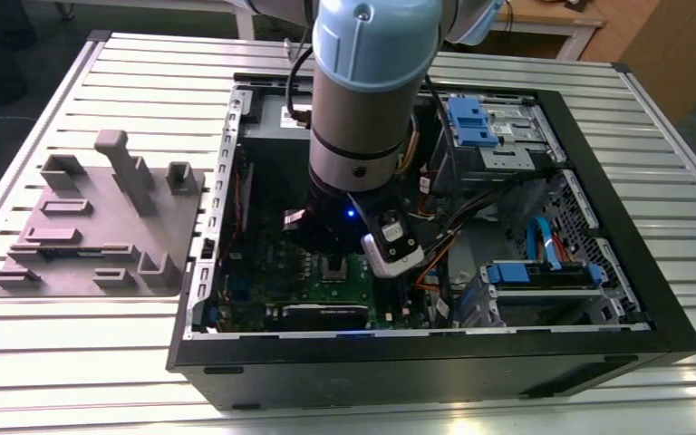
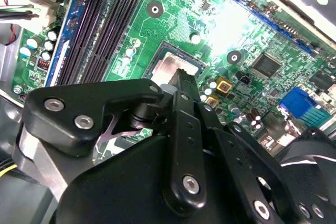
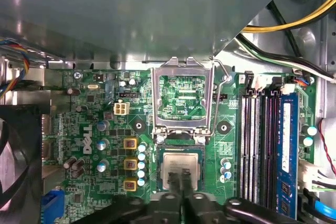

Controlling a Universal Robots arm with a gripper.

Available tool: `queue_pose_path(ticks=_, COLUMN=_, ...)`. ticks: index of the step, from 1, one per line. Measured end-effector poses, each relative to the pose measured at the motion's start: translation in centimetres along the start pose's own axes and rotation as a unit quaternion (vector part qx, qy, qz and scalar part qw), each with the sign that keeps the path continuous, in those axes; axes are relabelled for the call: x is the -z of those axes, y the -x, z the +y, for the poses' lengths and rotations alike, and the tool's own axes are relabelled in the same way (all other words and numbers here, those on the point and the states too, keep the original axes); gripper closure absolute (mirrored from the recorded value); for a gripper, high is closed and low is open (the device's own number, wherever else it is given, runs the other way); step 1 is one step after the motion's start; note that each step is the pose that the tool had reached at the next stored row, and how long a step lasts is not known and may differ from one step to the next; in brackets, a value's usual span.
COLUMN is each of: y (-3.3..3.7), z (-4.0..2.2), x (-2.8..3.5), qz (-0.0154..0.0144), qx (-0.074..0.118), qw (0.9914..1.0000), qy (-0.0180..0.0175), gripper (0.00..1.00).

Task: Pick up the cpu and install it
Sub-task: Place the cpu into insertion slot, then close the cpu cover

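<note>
The install step is in hand: the cpu (image 3: 173, 163) lies inside the socket (image 3: 159, 166), whose metal frame (image 3: 154, 98) stands open. The gripper (image 3: 183, 178), its fingers pressed together, is at the cpu's middle. I judge the next move needs the cpu flat.

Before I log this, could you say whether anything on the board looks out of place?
Nothing looks damaged. The load plate stands open, and the cpu lies square in its socket beneath the gripper.
</note>
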State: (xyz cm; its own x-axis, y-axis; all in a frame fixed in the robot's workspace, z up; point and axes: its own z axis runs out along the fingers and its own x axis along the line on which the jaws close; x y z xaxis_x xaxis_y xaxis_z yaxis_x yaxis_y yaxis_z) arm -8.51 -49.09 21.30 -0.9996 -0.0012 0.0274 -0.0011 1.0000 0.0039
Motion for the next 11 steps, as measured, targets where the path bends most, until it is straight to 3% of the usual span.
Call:
queue_pose_path(ticks=1, y=0.0, z=0.0, x=0.01, qz=0.0001, qx=0.0, qw=1.0, qy=-0.0001, gripper=0.9)
queue_pose_path(ticks=11, y=0.0, z=0.0, x=0.01, qz=0.0008, qx=0.0, qw=1.0, qy=-0.0001, gripper=0.9)
